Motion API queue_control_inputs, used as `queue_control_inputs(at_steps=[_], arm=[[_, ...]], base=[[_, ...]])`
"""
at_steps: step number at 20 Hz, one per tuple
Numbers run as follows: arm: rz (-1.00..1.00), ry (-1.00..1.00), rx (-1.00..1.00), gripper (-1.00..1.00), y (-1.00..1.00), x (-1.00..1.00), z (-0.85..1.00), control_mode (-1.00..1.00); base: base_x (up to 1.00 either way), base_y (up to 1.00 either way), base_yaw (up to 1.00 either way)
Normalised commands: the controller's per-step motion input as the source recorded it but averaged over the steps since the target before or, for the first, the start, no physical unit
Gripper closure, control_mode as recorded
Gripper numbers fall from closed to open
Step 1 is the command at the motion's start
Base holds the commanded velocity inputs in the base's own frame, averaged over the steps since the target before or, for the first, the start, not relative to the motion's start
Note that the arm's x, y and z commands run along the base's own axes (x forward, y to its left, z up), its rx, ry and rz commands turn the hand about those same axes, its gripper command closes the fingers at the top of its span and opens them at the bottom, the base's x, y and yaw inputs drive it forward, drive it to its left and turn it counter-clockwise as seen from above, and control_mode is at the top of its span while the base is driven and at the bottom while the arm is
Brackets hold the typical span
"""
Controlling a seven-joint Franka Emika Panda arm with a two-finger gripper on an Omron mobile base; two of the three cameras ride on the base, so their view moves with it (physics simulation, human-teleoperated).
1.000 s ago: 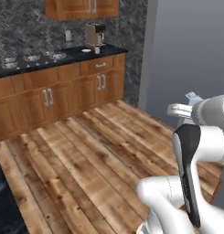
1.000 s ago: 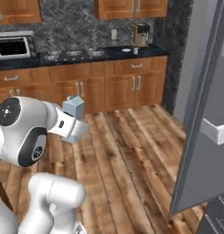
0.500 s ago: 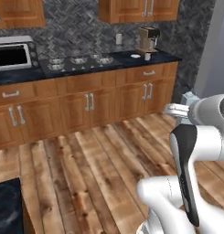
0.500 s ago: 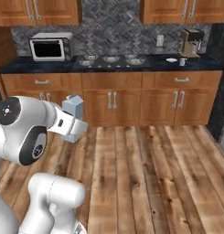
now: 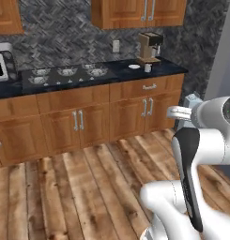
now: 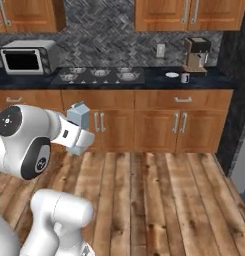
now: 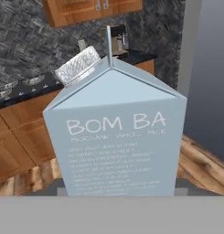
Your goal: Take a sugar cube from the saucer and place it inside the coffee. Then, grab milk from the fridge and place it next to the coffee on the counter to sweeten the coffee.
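Hand view: milk carton upright w/ hand clamped on it; base views: mug beside saucer on far counter.

Milk carton, front face toward hand camera: large white capitals "BOM BA" across the upper part of the pale blue-grey panel. One smaller line directly beneath, faint; looks like "ORGANIC WHOLE MILK" but too blurred to be sure. Below that, a block of several lines of fine white print, unreadable. Ribbed round cap on the gable slope, no lettering made out.

Base views: carton seen small, no print legible at that size. Microwave, coffee machine, mug: no readable marks. Wall outlet plain. No other signs or numbers anywhere.
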Motion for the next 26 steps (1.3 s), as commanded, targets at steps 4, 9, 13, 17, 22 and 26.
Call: queue_control_inputs(at_steps=[4,9,13,17,22,26], arm=[[0.0,0.0,0.0,1.0,0.0,0.0,0.0,1.0],[0.0,0.0,0.0,1.0,0.0,0.0,0.0,1.0],[0.0,0.0,0.0,1.0,0.0,0.0,0.0,1.0],[0.0,0.0,0.0,1.0,0.0,0.0,0.0,1.0],[0.0,0.0,0.0,1.0,0.0,0.0,0.0,1.0],[0.0,0.0,0.0,1.0,0.0,0.0,0.0,1.0]], base=[[1.0,-0.86,0.02],[1.0,-0.73,0.05],[1.0,-0.64,0.06],[1.0,-0.53,0.1],[1.0,-0.5,0.15],[1.0,-0.35,0.18]])
